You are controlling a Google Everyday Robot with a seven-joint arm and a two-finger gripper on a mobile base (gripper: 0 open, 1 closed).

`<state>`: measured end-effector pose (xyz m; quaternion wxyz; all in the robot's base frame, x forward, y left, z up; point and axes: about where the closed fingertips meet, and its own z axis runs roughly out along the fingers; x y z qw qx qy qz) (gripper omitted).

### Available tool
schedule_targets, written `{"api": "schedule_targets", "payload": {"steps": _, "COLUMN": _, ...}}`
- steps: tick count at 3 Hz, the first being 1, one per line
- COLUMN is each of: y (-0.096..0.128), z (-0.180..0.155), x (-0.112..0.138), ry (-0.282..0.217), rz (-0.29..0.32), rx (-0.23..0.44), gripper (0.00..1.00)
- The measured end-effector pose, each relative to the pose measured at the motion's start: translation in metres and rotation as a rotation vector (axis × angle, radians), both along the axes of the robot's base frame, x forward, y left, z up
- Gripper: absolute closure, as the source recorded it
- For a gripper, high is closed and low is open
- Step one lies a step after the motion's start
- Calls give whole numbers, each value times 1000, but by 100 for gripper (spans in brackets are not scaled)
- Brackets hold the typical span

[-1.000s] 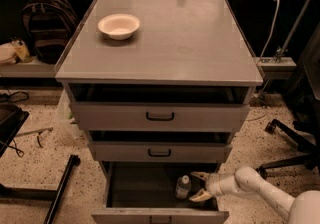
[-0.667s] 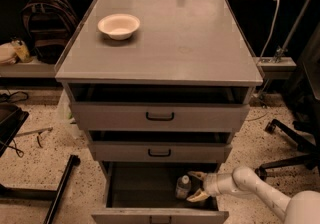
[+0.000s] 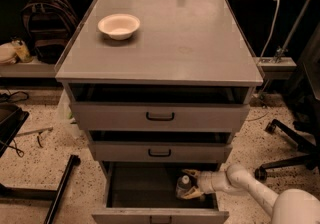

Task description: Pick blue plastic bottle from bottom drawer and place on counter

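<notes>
The blue plastic bottle (image 3: 183,187), clear with a white cap, stands at the right side of the open bottom drawer (image 3: 142,190). My gripper (image 3: 186,184) reaches into the drawer from the right on a white arm (image 3: 250,190). Its fingers (image 3: 190,172) are spread, one behind and one in front of the bottle, with the bottle between them. I cannot tell whether they touch it. The grey counter (image 3: 170,48) above holds only a white bowl (image 3: 119,25) at its back left.
The two upper drawers with black handles (image 3: 160,116) are slightly open. A backpack (image 3: 47,23) sits on a shelf at the left. A black stand leg (image 3: 62,188) lies on the floor at the left and a chair base (image 3: 292,143) at the right.
My gripper has moved a little to the left, so its fingers now reach around the bottle. The bottle has not moved.
</notes>
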<state>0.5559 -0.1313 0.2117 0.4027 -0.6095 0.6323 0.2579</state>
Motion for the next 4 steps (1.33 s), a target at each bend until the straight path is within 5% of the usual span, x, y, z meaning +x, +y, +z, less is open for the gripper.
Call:
{"api": "schedule_targets", "payload": {"steps": 3, "y": 10, "z": -4, "x": 3, "ry": -10, "rz": 5, "rx": 6, "gripper": 97}}
{"api": "schedule_targets", "payload": {"steps": 4, "y": 10, "z": -4, "x": 3, "ry": -9, "rz": 5, "rx": 6, "gripper": 100}}
